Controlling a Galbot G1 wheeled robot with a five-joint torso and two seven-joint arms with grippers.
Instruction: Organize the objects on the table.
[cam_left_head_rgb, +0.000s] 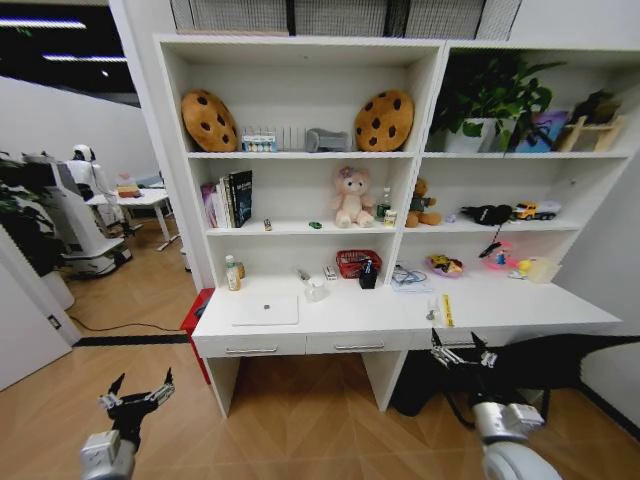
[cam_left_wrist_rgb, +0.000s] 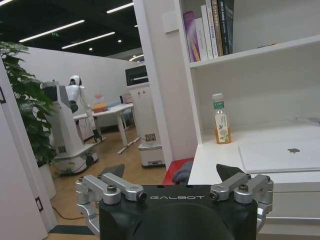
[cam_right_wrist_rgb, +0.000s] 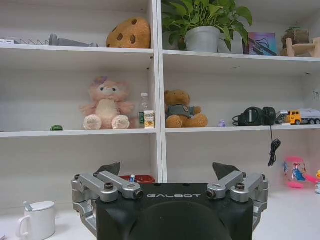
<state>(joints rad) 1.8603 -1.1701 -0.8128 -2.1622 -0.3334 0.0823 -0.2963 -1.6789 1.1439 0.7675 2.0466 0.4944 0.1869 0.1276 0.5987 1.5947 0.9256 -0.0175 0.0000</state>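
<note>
My left gripper (cam_left_head_rgb: 141, 391) and right gripper (cam_left_head_rgb: 460, 352) hang wide open and empty before the table (cam_left_head_rgb: 520, 312), where the silver laptop (cam_left_head_rgb: 266, 311) lies flat, long side along the front edge.

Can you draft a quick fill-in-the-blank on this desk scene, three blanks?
1. The silver laptop lies on the table with its lid ____.
2. The left gripper and right gripper both hold their fingers ____.
3. The white mug has a ____ standing in it.

Missing words: closed; open; spoon
</note>
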